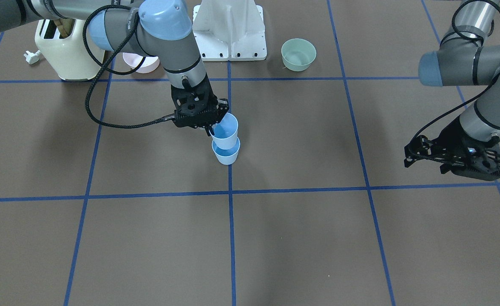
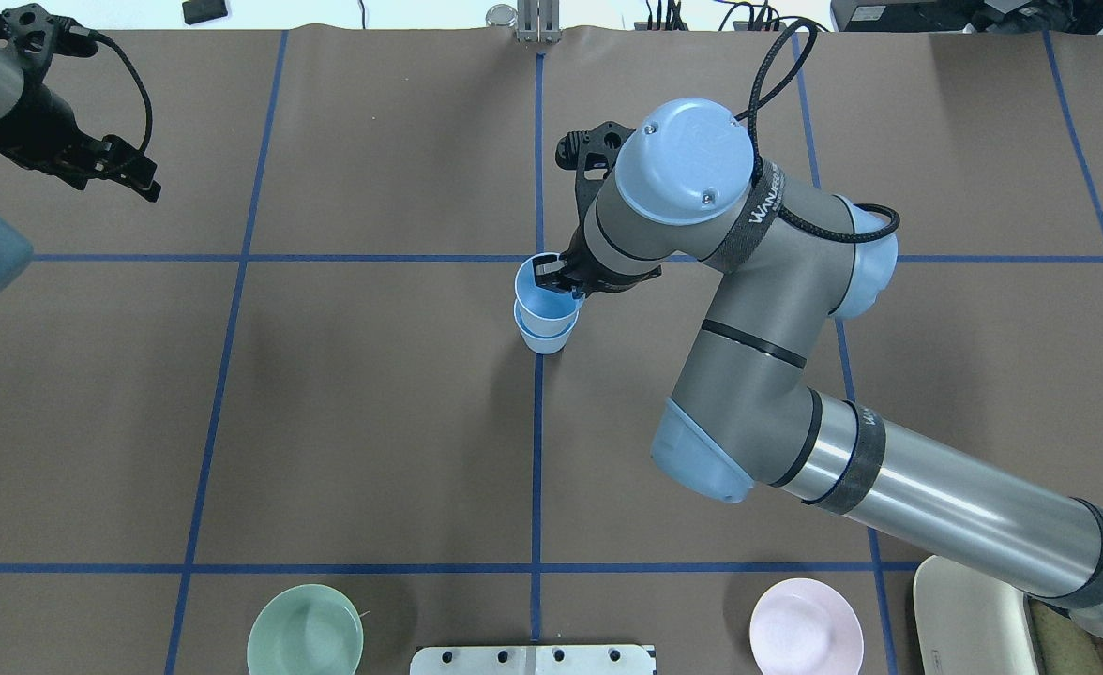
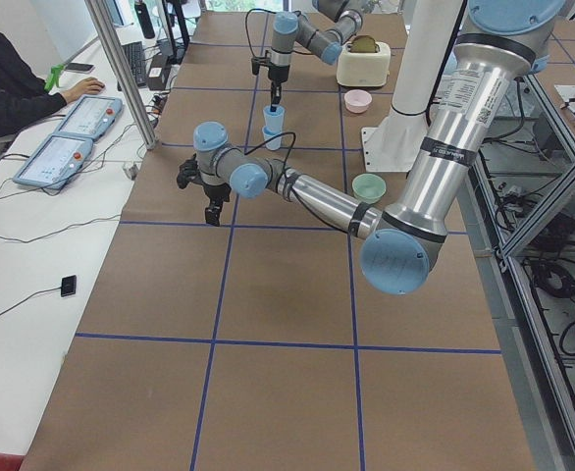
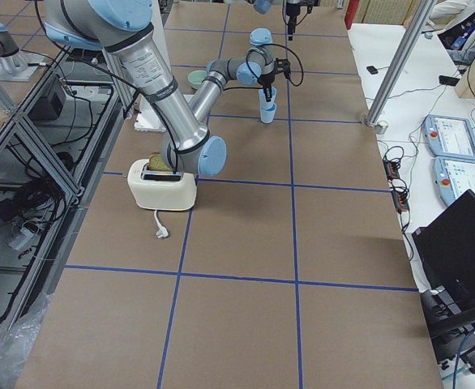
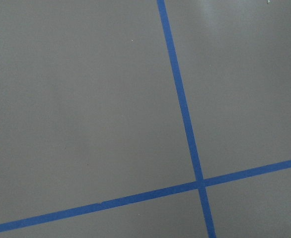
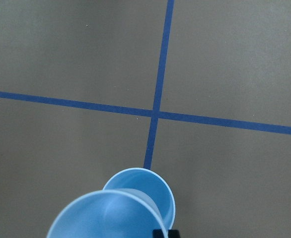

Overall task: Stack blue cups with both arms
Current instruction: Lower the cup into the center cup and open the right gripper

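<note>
My right gripper (image 1: 213, 128) is shut on the rim of the upper blue cup (image 1: 228, 126) and holds it, slightly tilted, directly over the lower blue cup (image 1: 225, 154), which stands on the table at the centre blue line. The upper cup's base sits at the lower cup's mouth. Both cups show in the overhead view, upper cup (image 2: 542, 289) over lower cup (image 2: 546, 336), with the right gripper (image 2: 553, 277) at the rim. The right wrist view shows the held cup (image 6: 106, 215) in front of the lower cup's rim (image 6: 158, 186). My left gripper (image 1: 407, 156) hovers open and empty far off to the side (image 2: 151, 183).
A cream toaster (image 1: 65, 51), a pink bowl (image 1: 144, 64), a white pedestal (image 1: 229, 29) and a pale green bowl (image 1: 298, 54) stand along the robot's side of the table. Blue tape lines (image 5: 185, 114) cross the brown table.
</note>
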Robot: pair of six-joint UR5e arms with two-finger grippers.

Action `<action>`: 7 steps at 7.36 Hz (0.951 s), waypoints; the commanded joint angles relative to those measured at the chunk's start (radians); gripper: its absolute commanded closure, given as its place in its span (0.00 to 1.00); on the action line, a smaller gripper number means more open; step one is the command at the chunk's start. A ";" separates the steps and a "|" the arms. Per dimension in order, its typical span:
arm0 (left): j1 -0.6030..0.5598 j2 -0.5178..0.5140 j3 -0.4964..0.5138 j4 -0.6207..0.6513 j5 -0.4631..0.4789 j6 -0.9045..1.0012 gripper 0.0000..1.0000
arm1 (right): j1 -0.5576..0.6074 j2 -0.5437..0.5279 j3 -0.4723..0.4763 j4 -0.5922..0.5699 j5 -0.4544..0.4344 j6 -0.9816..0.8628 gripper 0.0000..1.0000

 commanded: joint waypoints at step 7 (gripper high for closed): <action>-0.006 0.000 0.002 -0.002 -0.001 0.000 0.03 | 0.007 0.000 -0.010 0.048 -0.016 -0.014 0.00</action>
